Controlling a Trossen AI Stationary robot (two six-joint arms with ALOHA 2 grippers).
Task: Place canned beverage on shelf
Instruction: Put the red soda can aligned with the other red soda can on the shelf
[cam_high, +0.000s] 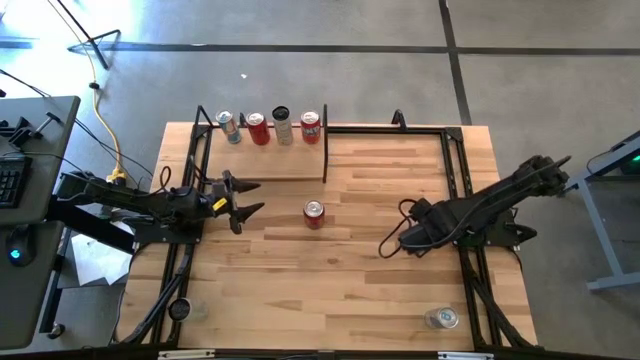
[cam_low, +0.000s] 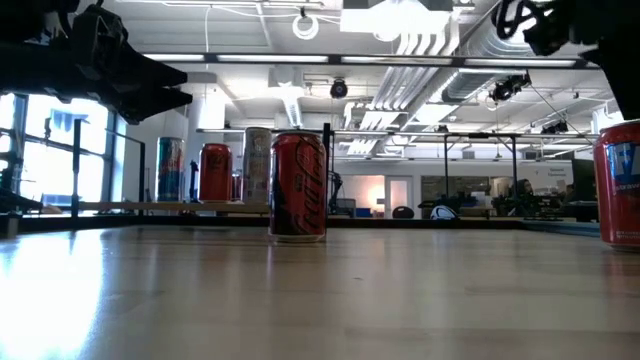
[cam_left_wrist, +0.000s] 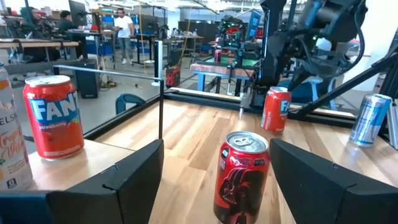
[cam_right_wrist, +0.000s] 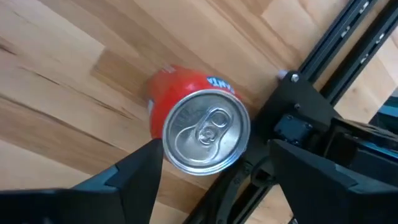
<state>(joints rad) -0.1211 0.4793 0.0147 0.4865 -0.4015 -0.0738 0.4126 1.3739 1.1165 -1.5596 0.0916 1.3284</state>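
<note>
A planked wooden tabletop (cam_high: 350, 270) stands on grey concrete in an open workshop. Four cans (cam_high: 268, 127) stand in a row on the shelf (cam_high: 262, 165) at the far left. A dark red can (cam_high: 314, 214) stands alone mid-table, open wood around it. The left gripper (cam_high: 243, 200) hovers beside it, fingers spread, empty. The right gripper (cam_right_wrist: 211, 171) hangs spread above a red can (cam_right_wrist: 198, 127) near the black frame rail (cam_right_wrist: 336, 43), gripping nothing.

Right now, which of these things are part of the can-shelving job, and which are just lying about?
In the job: shelf; four cans on it; dark red can before the open left gripper; Fanta can under the open right gripper; silver can, standing alone.

Just lying about: yellow cable on the floor.
</note>
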